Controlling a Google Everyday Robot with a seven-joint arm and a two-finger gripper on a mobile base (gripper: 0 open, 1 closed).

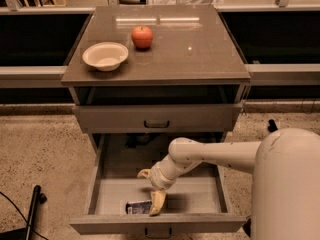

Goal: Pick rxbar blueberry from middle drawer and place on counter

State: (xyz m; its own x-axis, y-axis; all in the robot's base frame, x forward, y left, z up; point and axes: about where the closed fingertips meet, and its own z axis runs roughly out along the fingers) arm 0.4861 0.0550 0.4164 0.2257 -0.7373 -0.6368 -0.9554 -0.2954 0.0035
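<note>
The rxbar blueberry [138, 207] lies flat on the floor of the open middle drawer [200, 194], close to its front wall and left of centre. My gripper [148, 194] reaches down into the drawer from the right. It is open, with one yellowish finger [158, 202] beside the bar's right end and the other finger [144, 173] higher, toward the back. The gripper holds nothing. The counter [190, 44] is the glossy top of the cabinet above.
A red apple [142, 36] and a pale bowl [105, 55] stand on the counter's left half. The drawer above [157, 118] is shut. My white arm and body [285, 184] fill the lower right. A dark pole [31, 211] lies on the floor at left.
</note>
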